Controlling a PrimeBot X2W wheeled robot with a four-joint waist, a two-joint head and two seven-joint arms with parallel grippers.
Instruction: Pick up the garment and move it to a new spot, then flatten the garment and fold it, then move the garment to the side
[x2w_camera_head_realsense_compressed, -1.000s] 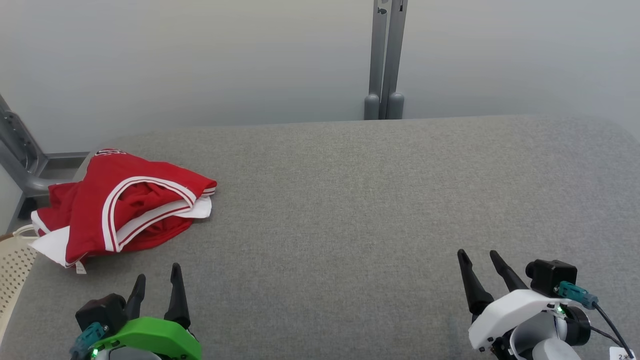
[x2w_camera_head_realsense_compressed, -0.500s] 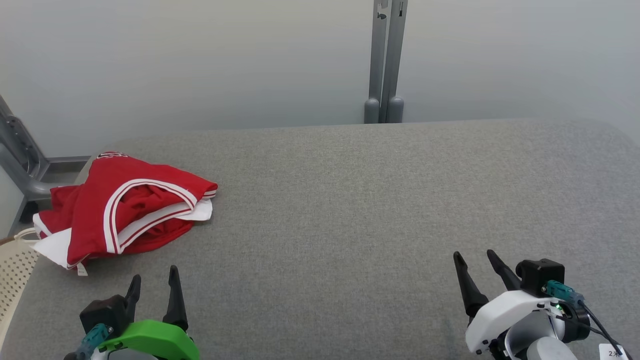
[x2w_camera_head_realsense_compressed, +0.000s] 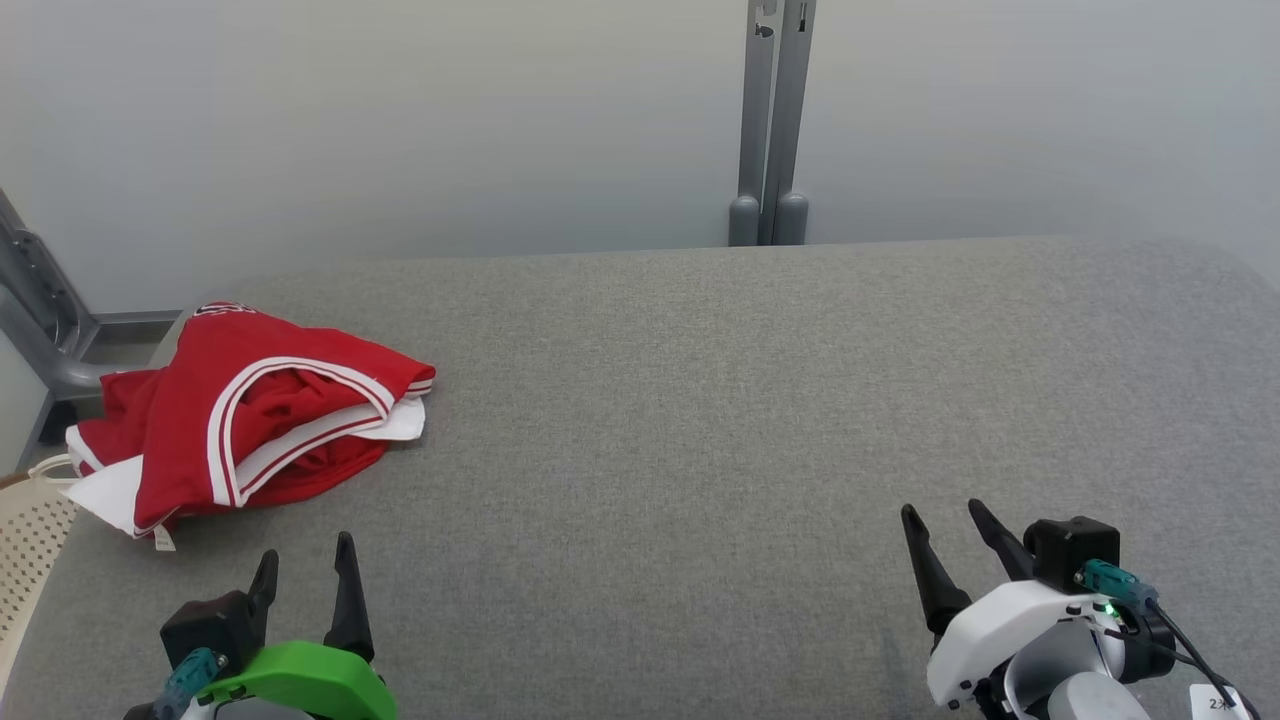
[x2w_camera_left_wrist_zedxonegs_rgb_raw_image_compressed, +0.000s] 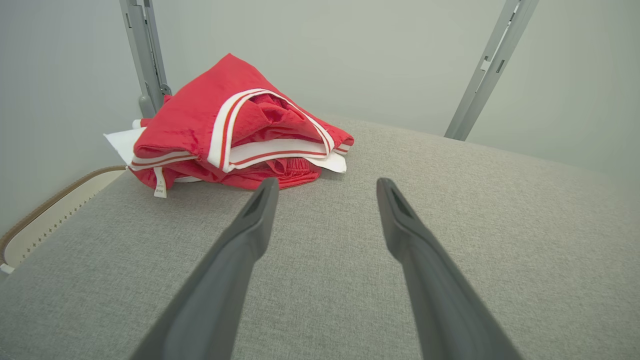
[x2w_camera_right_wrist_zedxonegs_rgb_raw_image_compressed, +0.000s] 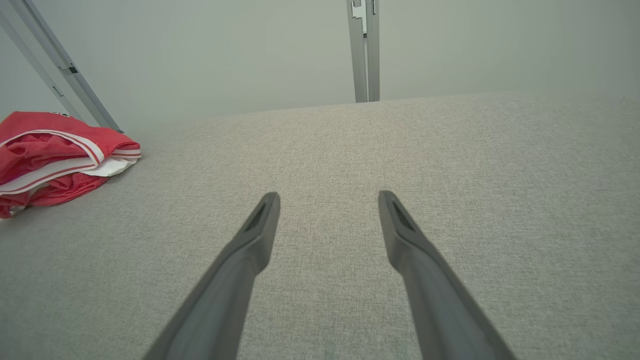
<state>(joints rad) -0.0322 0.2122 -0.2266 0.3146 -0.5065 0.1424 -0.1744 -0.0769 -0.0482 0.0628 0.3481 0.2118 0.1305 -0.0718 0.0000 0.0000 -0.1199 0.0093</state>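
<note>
Jaws wide, empty: left end effector (x2w_camera_head_realsense_compressed: 306, 545), right end effector (x2w_camera_head_realsense_compressed: 940, 507).

I see the garment (x2w_camera_head_realsense_compressed: 240, 410) lying on the surface (x2w_camera_head_realsense_compressed: 700, 420) at its far left, just ahead of my left gripper (x2w_camera_head_realsense_compressed: 305, 555). My right gripper (x2w_camera_head_realsense_compressed: 940, 510) sits well apart at the near right. A post (x2w_camera_head_realsense_compressed: 768, 130) stands behind the surface's far edge.

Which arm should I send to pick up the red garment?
Left. The open left hand sits close to the crumpled garment, which lies just ahead of it. The open right hand is across the table, far from it.
</note>
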